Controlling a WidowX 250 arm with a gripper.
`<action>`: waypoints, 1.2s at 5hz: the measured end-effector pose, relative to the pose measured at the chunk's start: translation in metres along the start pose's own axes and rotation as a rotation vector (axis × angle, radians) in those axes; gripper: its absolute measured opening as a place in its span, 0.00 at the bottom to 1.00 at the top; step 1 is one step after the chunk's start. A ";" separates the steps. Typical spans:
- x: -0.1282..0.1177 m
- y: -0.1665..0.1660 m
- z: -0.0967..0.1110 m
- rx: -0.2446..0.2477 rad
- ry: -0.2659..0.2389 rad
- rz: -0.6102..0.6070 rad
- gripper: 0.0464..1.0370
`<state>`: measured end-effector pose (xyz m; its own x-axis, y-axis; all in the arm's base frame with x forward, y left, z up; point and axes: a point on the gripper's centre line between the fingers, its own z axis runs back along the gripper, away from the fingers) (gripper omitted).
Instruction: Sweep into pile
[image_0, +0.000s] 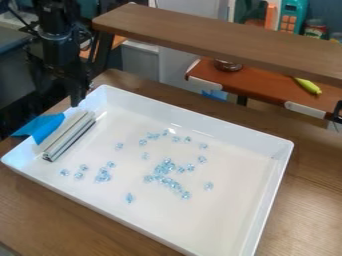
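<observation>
My gripper (77, 95) hangs at the upper left, over the back left corner of the white tray (227, 131). Just below it, along the tray's left side, lies a silvery bar-shaped sweeper (71, 135); blue tape (41, 127) is beside it and reaches over the tray's left wall. Small clear-blue beads are spread on the tray floor. The densest cluster (163, 169) is near the middle, with a smaller group (103, 175) to its left. Single beads lie around them, one (129, 198) toward the front and another (208, 186) to the right.
The tray rests on a wooden table (304, 200). A raised wooden shelf (220, 41) crosses behind it. Farther back, a red-brown surface (257, 82) holds a yellow-green toy (308, 85) and a round metal item (228, 65).
</observation>
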<state>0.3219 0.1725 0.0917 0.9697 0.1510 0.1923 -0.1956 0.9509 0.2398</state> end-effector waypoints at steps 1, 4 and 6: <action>-0.003 -0.002 -0.010 -0.007 0.025 -0.002 0.96; 0.001 -0.008 -0.051 -0.016 -0.013 -0.014 0.96; -0.002 0.001 -0.068 -0.091 -0.009 0.046 0.96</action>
<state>0.3301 0.1920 0.0270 0.9585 0.1929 0.2100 -0.2253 0.9638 0.1429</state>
